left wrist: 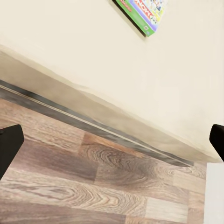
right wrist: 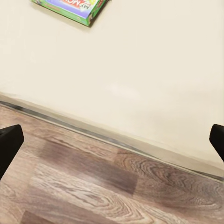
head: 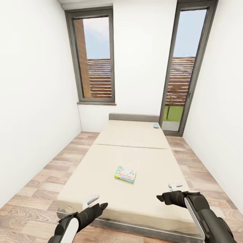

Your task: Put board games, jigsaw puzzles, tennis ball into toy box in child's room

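A narrow room with plain white walls (head: 33, 101) has a floor of wood-grain planks in brown and grey tones (head: 37, 182). A low bed with a smooth cream mattress (head: 135, 158) stands lengthwise in the middle, its grey padded headboard (head: 134, 117) against the far wall. A seam runs across the mattress about a third of the way down from the headboard. On the far wall, a tall grey-framed window (head: 91, 57) sits to the left and a taller grey-framed glass door (head: 185, 64) to the right. Through both, a slatted brown fence (head: 99, 78) and pale sky show.
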Available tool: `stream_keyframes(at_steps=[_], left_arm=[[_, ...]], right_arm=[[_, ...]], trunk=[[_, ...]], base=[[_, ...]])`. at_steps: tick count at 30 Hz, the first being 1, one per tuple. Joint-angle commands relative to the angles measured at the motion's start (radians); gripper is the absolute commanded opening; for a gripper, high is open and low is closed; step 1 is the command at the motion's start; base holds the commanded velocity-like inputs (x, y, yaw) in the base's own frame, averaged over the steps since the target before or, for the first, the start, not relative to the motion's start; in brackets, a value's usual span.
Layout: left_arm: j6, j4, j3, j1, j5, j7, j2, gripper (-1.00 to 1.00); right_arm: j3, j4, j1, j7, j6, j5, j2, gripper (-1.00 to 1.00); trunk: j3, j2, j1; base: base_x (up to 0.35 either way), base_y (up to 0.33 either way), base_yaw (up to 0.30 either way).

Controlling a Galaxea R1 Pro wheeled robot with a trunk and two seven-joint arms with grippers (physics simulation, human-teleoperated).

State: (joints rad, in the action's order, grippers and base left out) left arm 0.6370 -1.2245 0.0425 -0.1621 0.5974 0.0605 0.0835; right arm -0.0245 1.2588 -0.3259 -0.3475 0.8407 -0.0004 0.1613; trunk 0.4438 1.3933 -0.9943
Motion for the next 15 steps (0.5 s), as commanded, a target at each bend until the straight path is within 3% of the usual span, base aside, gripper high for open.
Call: stream_keyframes(at_steps=[1, 8, 15], left_arm=[[0.003, -0.001, 0.0, 0.0, 0.009, 0.006, 0.0, 1.0], [-0.009, -0.002, 0.002, 0.008, 0.008, 0.007, 0.0, 1.0], [-0.027, -0.002, 0.002, 0.013, 0.007, 0.009, -0.001, 1.0]], right_arm=[[-0.001, 0.002, -0.001, -0.002, 0.005, 0.0, 0.001, 1.0], [0.001, 0.005, -0.002, -0.002, 0.006, 0.0, 0.001, 1.0], [0.001, 0.008, -0.002, -0.002, 0.006, -0.001, 0.001, 1.0]], trunk=[[0.001, 0.001, 0.0], [0.001, 0.001, 0.0], [0.001, 0.001, 0.0]], base=[[0.0, 0.0, 0.0], [0.0, -0.003, 0.01], [0.0, -0.124, 0.142]])
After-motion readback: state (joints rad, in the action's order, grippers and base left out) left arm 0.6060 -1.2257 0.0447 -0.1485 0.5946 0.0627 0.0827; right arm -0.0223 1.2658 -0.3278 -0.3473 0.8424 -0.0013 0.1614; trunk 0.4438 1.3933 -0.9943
